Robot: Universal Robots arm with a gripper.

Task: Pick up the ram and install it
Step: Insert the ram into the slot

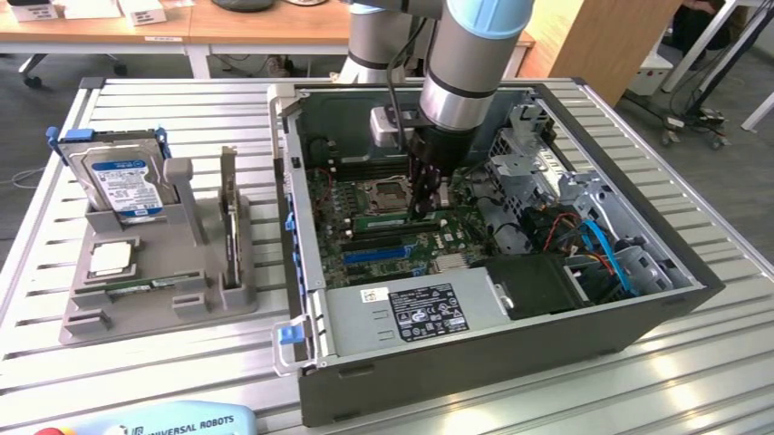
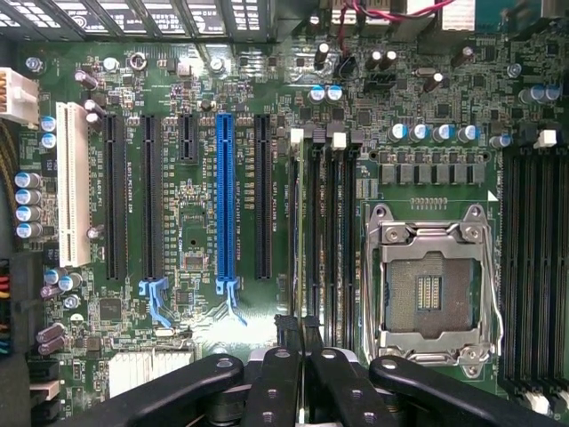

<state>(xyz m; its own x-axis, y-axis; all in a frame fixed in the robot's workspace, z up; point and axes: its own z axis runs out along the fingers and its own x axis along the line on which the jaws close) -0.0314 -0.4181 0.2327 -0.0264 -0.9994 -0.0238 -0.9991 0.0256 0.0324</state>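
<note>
Grey metal case (image 1: 484, 362), glossy black pincer (image 2: 298, 331), shiny metal socket frame (image 2: 427, 233)

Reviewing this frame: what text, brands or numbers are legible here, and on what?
"UNIVERSAL ROBOTS": on the pale blue device at the exterior view's bottom edge.
Blue label on the hard drive: too small to read.
Sticker on the power supply: too small to read.
Lettering on the motherboard: blurred, unreadable.
</note>
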